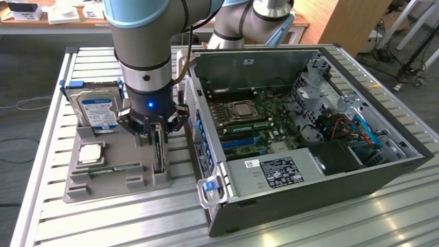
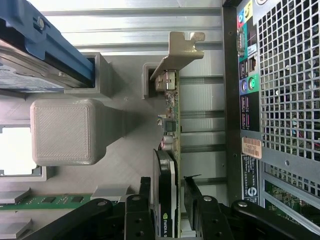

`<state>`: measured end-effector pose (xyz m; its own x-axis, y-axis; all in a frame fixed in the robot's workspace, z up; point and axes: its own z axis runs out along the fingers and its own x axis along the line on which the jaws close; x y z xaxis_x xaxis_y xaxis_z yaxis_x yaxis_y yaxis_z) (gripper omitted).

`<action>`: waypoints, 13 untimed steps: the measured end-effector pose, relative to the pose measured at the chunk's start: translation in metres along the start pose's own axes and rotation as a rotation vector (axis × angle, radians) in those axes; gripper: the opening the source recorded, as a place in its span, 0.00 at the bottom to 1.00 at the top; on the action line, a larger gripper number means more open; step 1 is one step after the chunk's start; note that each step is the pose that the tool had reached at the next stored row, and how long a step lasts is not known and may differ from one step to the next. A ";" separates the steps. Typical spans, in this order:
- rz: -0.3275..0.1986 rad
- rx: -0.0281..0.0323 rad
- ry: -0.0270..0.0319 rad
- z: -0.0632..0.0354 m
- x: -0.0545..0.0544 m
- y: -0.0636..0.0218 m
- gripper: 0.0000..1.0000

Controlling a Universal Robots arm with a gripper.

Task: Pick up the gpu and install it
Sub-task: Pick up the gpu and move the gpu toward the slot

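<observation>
Green gpu [image 2: 173, 150] stands on edge in a slot of the grey printed tray [image 1: 130, 180]. Silver bracket [image 2: 182, 47] at one end, black cooler [image 2: 162, 190] on one face. In the exterior view the card sits centre-left of frame, between the tray's other parts and the case wall.

Pincer [image 1: 156, 135] is down over the card and straddles it, one finger [image 2: 145, 210] on the cooler side and the other on the bare-board side. Jaws are released: the wrist view shows a light gap between the board-side finger and the card. Cannot tell if the cooler-side finger touches. Card is not lifted and sits in its slot.

Tray lies on the slatted metal counter [image 1: 103, 226], on the exterior view's left. On the same tray:
- hard drive [image 1: 96, 110] with a blue-white label, upright, upper left of frame
- CPU [image 1: 91, 153] lying flat, just below the drive
- memory stick [image 1: 103, 169] in a groove, below the CPU

PC case [image 1: 309, 195] lies open on the exterior view's right, touching or just beside the tray edge. Motherboard [image 1: 247, 123] is exposed, and a labelled power supply [image 1: 281, 172] sits at lower centre.
</observation>
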<state>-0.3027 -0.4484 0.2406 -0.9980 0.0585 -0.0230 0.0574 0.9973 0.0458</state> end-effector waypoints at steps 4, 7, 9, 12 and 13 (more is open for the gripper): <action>0.000 0.0000 0.0000 0.0000 0.000 0.0000 0.32; 0.000 0.0000 0.0000 0.0000 0.000 0.0000 0.32; 0.000 0.0000 0.0000 0.0000 0.000 0.0000 0.32; 0.000 0.0000 0.0000 0.0000 0.000 0.0000 0.32; 0.000 0.0000 0.0000 0.0000 0.000 0.0000 0.32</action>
<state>-0.3026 -0.4484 0.2406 -0.9980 0.0584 -0.0230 0.0573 0.9973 0.0458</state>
